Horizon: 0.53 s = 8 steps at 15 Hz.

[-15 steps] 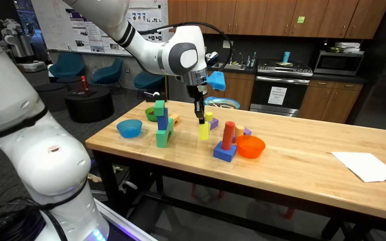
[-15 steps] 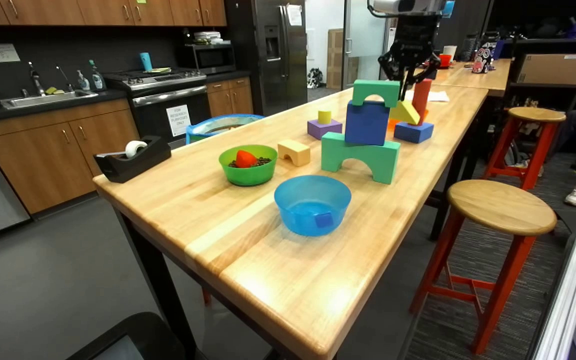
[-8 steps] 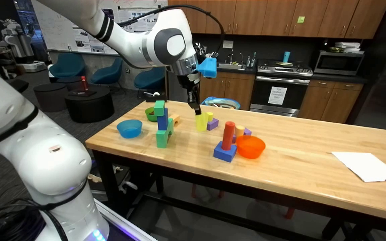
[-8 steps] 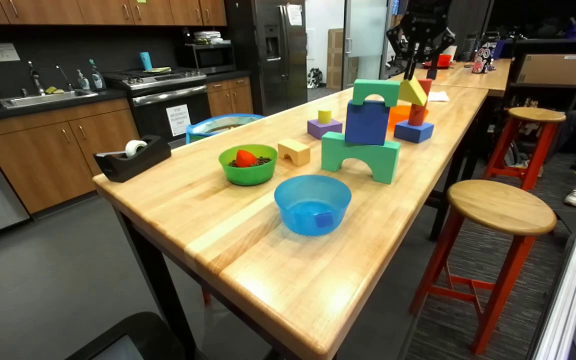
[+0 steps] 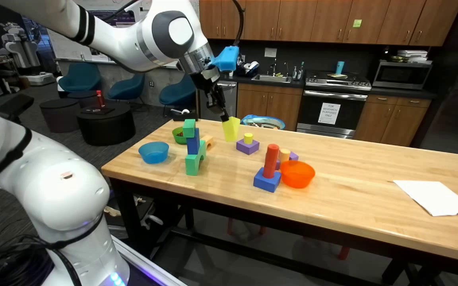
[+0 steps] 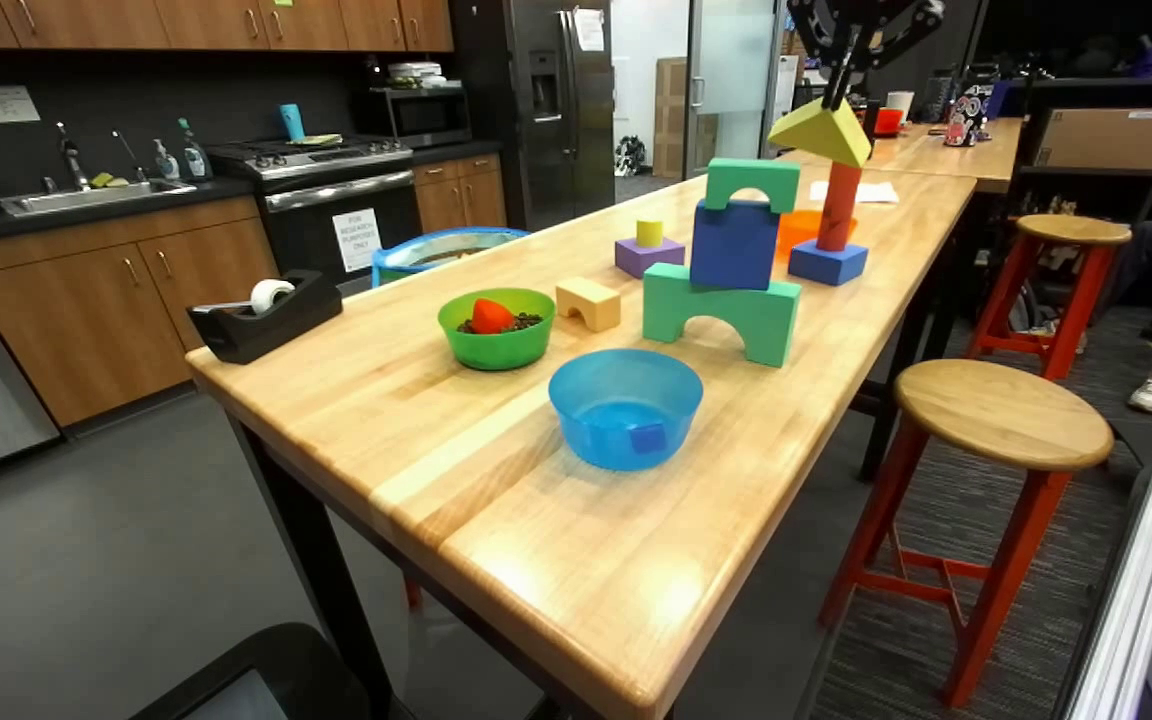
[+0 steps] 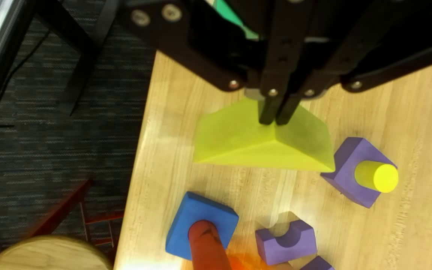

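Wrist view: dark carpet [image 7: 69, 150] shows beyond the wooden tabletop [image 7: 407, 112].

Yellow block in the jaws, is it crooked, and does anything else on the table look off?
Yes: the yellow block is tilted in the jaws, its base off level, held above the table. The white sheet has a ragged-looking edge, perhaps torn.

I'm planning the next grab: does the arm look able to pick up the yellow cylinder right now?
Probably not as things stand: the gripper is shut on the wedge, though the yellow cylinder, atop its purple block, looks uncovered.
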{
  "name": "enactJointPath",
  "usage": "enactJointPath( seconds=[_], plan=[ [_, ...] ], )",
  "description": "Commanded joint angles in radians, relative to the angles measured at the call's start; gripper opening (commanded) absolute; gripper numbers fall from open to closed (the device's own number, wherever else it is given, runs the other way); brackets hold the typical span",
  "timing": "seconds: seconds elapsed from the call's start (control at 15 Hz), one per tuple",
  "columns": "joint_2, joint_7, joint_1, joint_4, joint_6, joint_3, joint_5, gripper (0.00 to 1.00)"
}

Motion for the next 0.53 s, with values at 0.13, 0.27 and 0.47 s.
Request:
enactJointPath(
  seconds=[0.13, 0.27, 0.47],
  plan=[
    [-0.171, 0.085, 0.052, -0.069, -0.060, 0.039, -0.063, 0.01],
    [-0.215, 0.107, 0.069, -0.082, -0.090, 0.057, -0.072, 0.01],
    [-0.270, 0.141, 0.093, -0.097, -0.137, 0.086, -0.084, 0.01]
  ],
)
